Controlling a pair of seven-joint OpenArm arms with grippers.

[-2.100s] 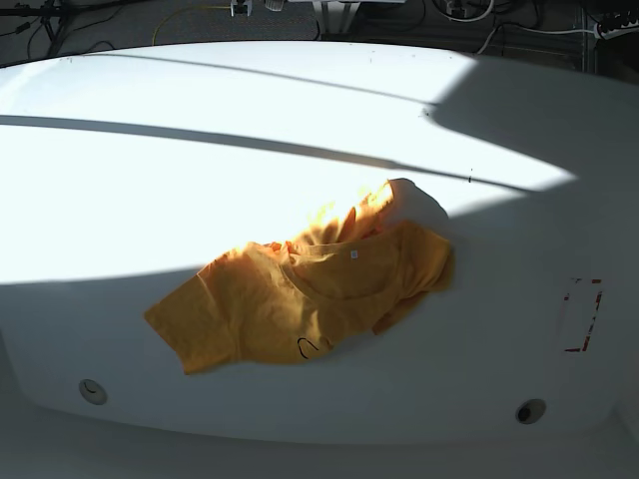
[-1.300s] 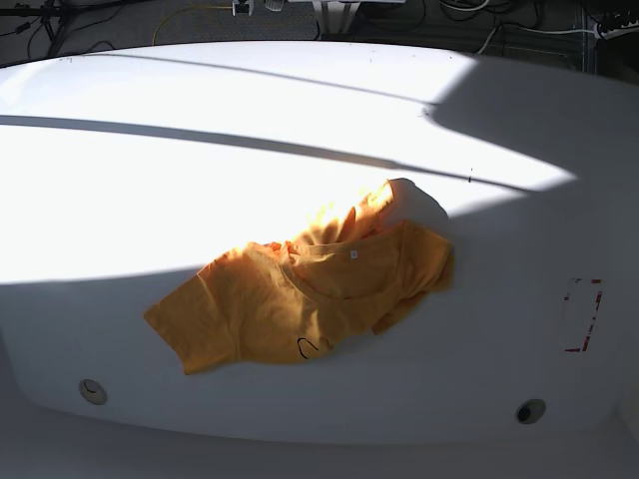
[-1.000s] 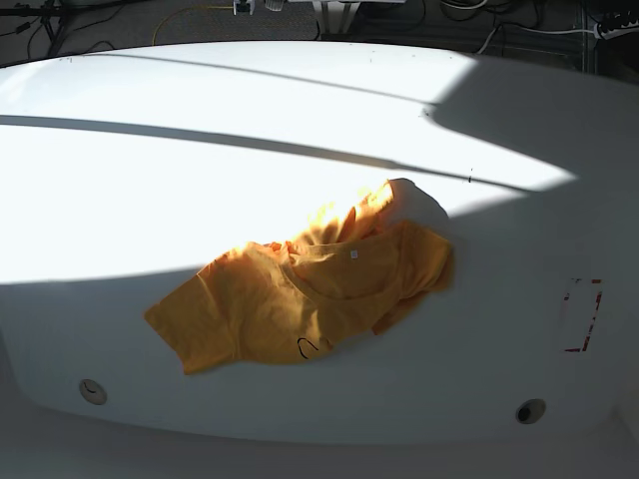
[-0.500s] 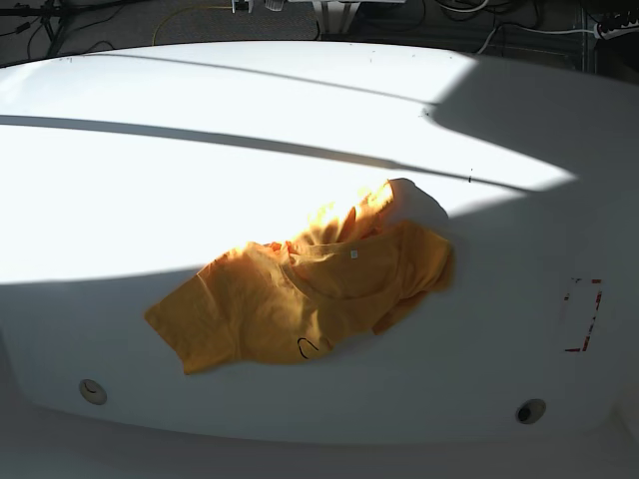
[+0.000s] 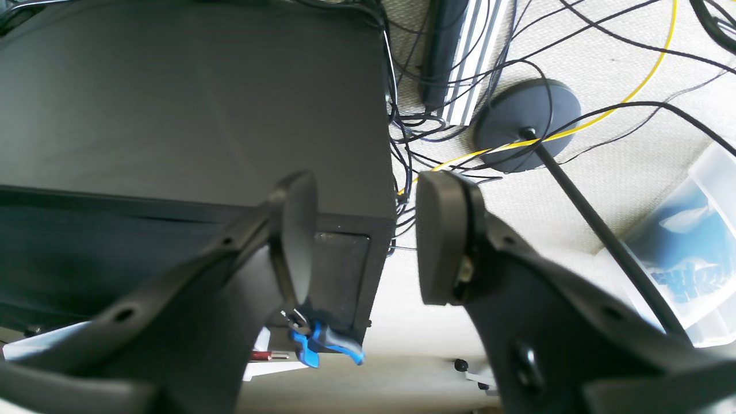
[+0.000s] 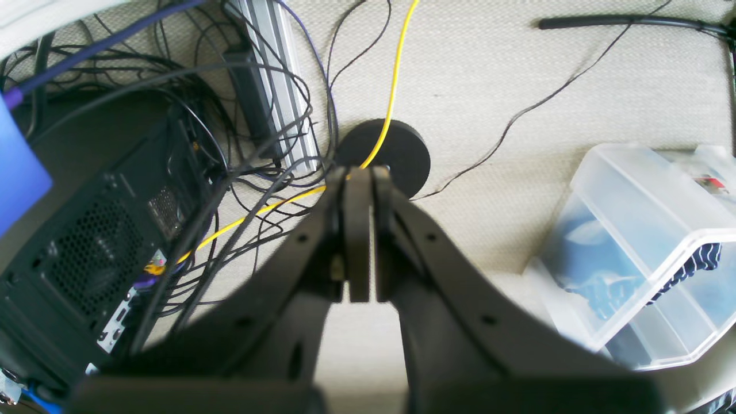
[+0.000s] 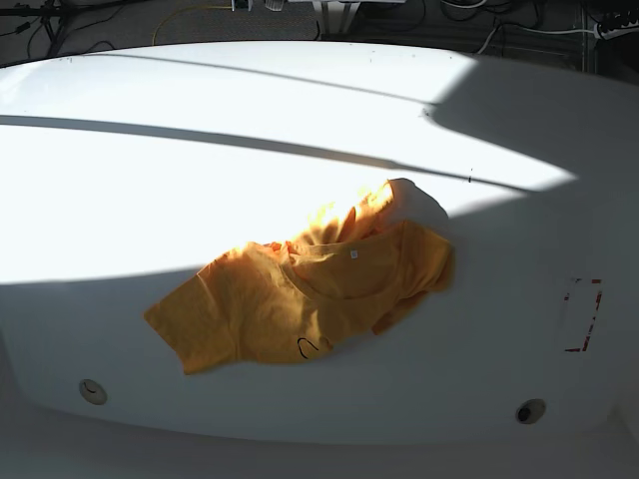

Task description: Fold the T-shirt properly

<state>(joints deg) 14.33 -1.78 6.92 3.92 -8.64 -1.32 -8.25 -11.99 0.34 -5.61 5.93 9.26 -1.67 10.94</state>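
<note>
A: On the white surface (image 7: 150,180), what lies there?

B: Only the T-shirt (image 7: 300,299). It is orange-yellow and rumpled, spread from the near left toward the middle right. Its far end is bunched up into the sunlit band, while the rest lies in shade. One sleeve sticks out flat at the near left corner of the cloth.

A: Any marks on the cloth?

B: A small black line drawing (image 7: 313,347) sits at its near edge, and a tiny white neck tag (image 7: 353,254) shows near the collar.

A: Where are your arms?

B: Neither shows in the base view. Both my wrist cameras look down at the floor, well apart from the shirt. I see a carpet with a tangle of cables, a dark computer case (image 5: 190,115), a clear plastic bin (image 6: 638,247), a round black stand base (image 5: 526,123) and a yellow cable (image 6: 397,75).

A: And your left gripper (image 5: 365,238)?

B: My left jaws stand parted with a plain gap between the two pads, and nothing is between them.

A: The right gripper (image 6: 359,241)?

B: Those jaws are clenched, pad pressed against pad, with nothing caught in them.

A: Anything else on the surface?

B: A red-marked rectangle (image 7: 582,314) at the right edge.
</note>
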